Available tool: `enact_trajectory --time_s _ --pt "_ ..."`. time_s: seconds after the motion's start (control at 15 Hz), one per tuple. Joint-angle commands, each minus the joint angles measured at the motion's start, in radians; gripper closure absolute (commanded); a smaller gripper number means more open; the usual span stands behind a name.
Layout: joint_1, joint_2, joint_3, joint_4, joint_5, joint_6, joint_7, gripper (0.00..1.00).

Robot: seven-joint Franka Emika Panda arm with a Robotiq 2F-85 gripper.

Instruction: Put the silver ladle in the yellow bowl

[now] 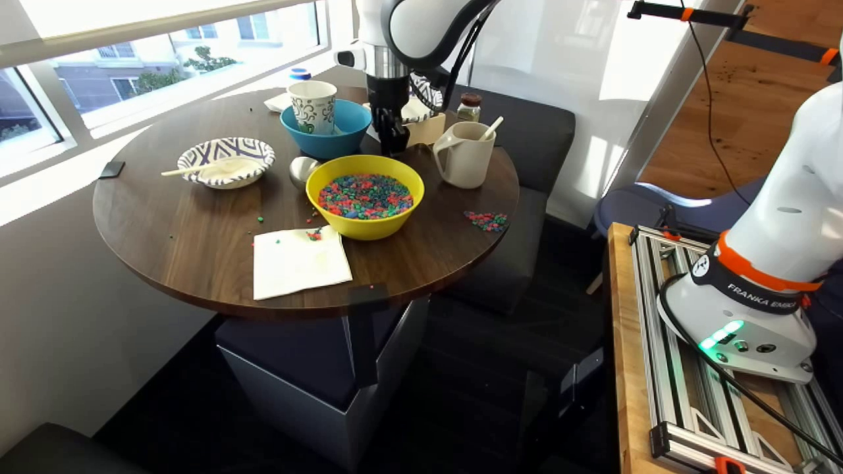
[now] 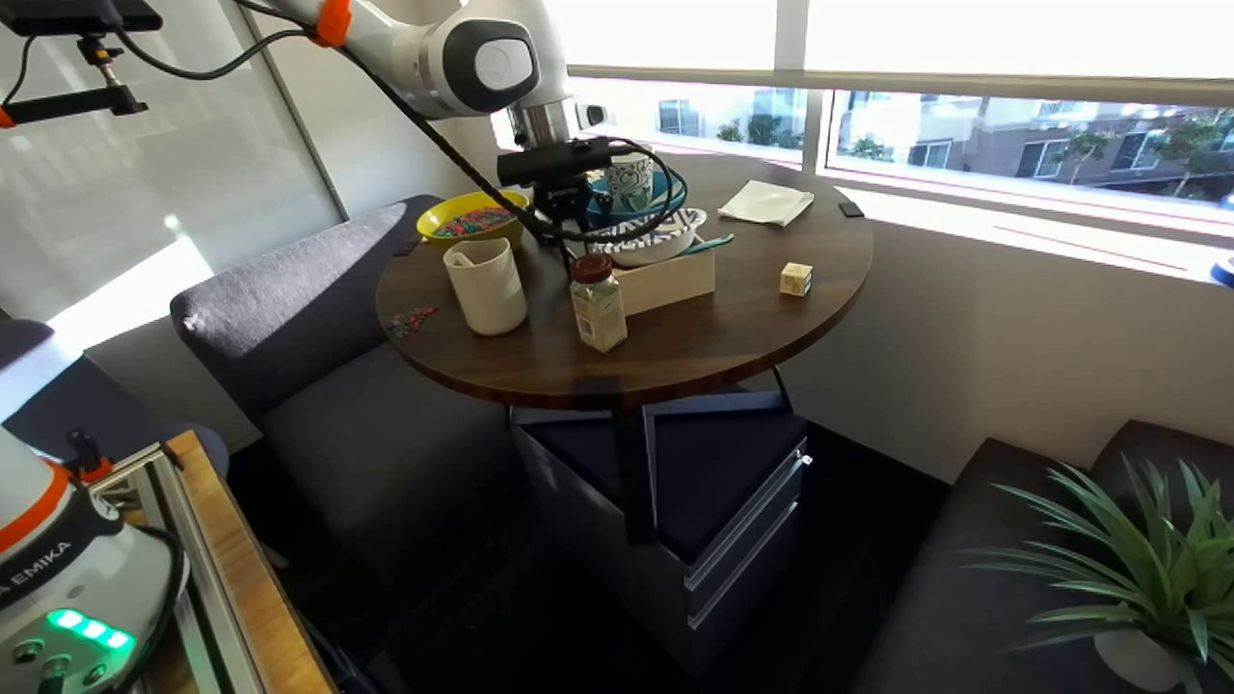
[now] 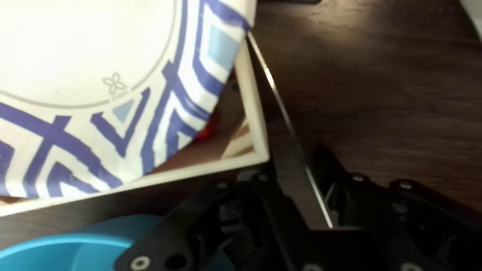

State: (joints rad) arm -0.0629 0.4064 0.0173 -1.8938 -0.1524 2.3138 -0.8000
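Observation:
The silver ladle's round scoop (image 1: 301, 171) rests on the table just behind and left of the yellow bowl (image 1: 365, 228) in an exterior view. In the wrist view its thin handle (image 3: 289, 124) runs down between my fingers. The yellow bowl holds small red, blue and green pieces and also shows in an exterior view (image 2: 509, 232). My gripper (image 3: 297, 165) points down low over the table, behind the yellow bowl, also seen in both exterior views (image 1: 393, 141) (image 2: 567, 243). Its fingers stand apart around the handle, with a gap on the left finger's side.
A teal bowl (image 3: 75, 241) with a paper cup (image 1: 313, 105) is beside my gripper. A wooden box (image 3: 260, 128) bearing a striped bowl (image 3: 180, 86) is close by. A mug (image 1: 464, 158), a jar (image 2: 598, 308), another striped bowl (image 1: 253, 174) and a napkin (image 1: 299, 263) stand around.

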Motion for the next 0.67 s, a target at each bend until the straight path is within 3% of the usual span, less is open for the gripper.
enact_trajectory --time_s 0.0,0.07,0.2,0.6 --pt "-0.001 0.0 0.007 0.001 -0.013 -0.024 0.016 0.86" --pt "-0.002 -0.001 0.008 0.0 -0.011 -0.028 0.014 0.87" --pt "-0.002 -0.007 0.01 -0.001 -0.008 -0.04 0.016 1.0" --pt "-0.019 -0.074 0.03 -0.022 0.025 -0.028 -0.033 0.99"
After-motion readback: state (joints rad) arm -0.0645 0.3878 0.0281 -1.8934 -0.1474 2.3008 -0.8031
